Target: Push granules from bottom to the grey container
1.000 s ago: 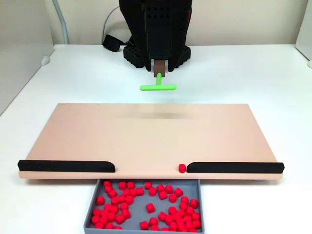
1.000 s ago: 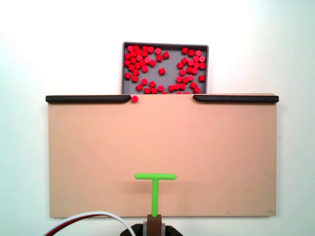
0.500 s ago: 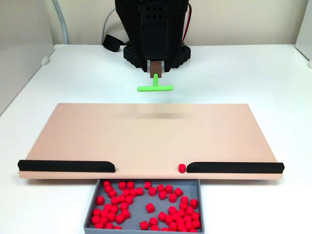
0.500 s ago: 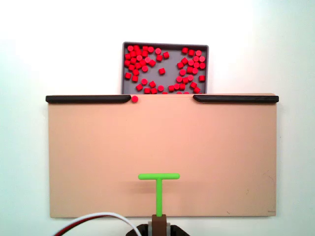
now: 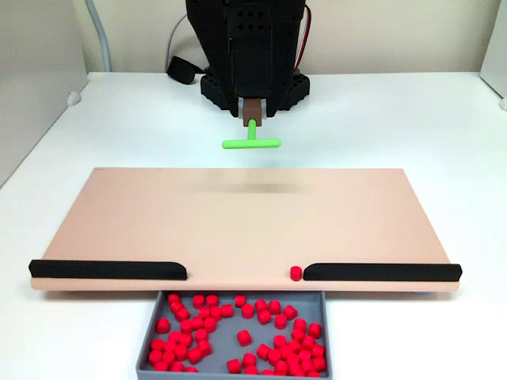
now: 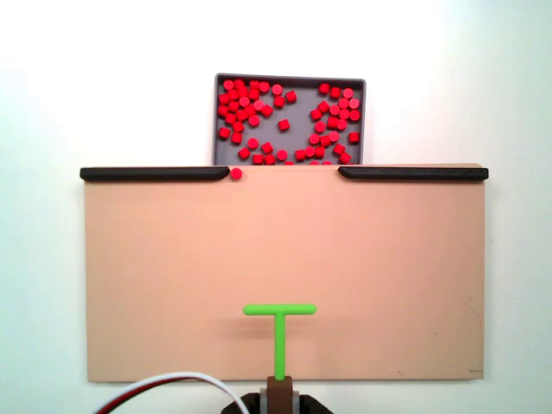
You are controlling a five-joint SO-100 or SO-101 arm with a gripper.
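- We see the gripper (image 5: 252, 111) at the arm's dark base, closed around the brown mount of the green T-shaped pusher (image 5: 251, 142), whose crossbar hangs clear above the table by the tan board's far edge; from above, the pusher (image 6: 279, 332) lies over the board's near side
- We find a white table (image 5: 396, 119) against a pale wall, with a grey cable at the back left in the front view
- The tan board (image 5: 238, 222) lies flat – two black strips (image 5: 107, 270) line its edge by the tray, a gap between them
- The grey container (image 5: 147, 340) is a shallow tray with low walls, tucked against that gap
- The granules (image 5: 238, 328) are small bright red cylinders, nearly all scattered inside the tray – one granule (image 5: 295, 273) sits on the board, touching a strip's inner end
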